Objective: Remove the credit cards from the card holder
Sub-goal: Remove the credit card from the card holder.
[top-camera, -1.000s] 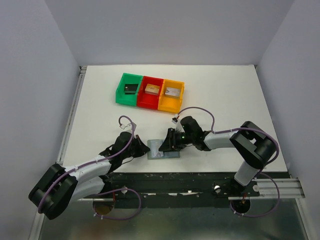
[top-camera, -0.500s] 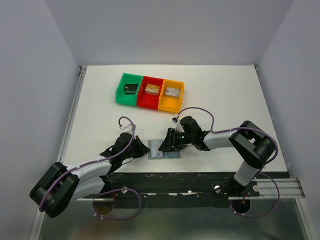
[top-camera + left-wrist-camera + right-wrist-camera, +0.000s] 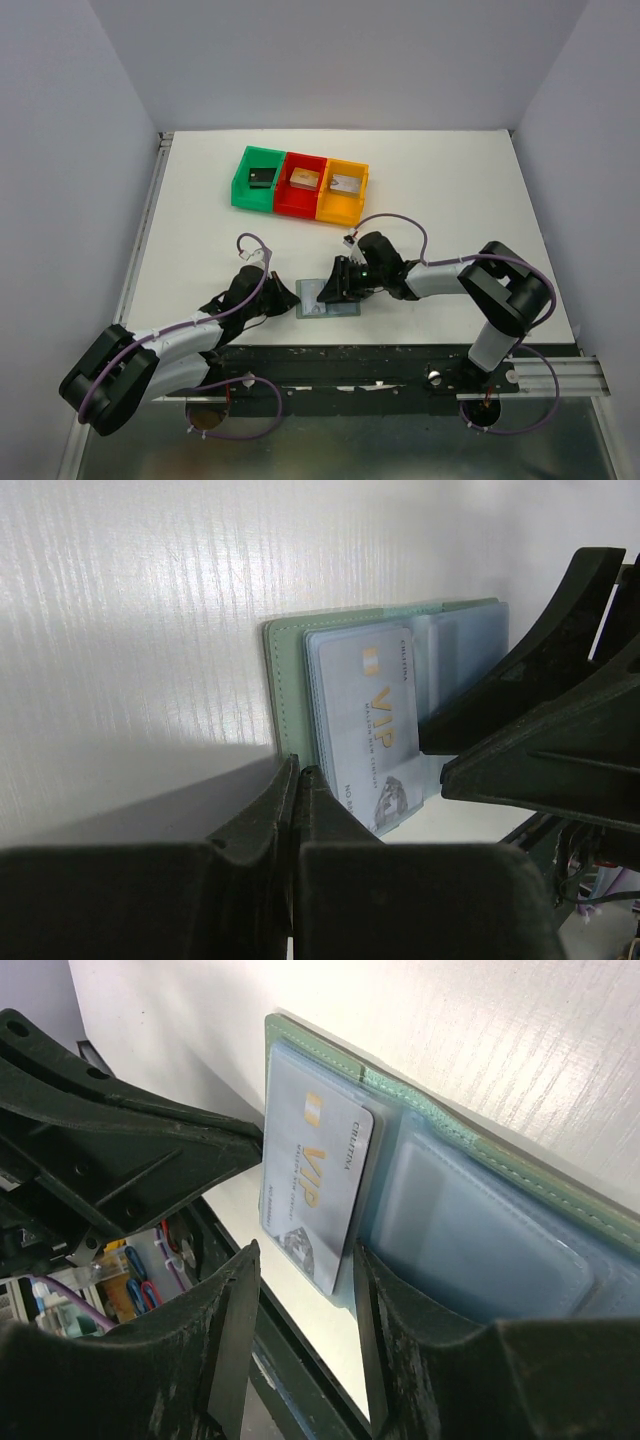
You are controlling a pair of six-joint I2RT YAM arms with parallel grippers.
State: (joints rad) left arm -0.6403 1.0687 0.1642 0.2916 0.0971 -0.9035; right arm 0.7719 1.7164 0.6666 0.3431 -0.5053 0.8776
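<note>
Clenched left fingers [image 3: 258, 825] brace the card holder [image 3: 284, 670]; released right fingers [image 3: 228, 1325] straddle the silver card [image 3: 312, 1185], which they must next pinch and draw out.

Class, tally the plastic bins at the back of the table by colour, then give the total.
Green bin: 1
Red bin: 1
Orange bin: 1
Total: 3

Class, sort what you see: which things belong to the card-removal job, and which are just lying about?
In the job: card holder, VIP card, left gripper, right gripper.
Lying about: green bin, red bin, orange bin.
</note>
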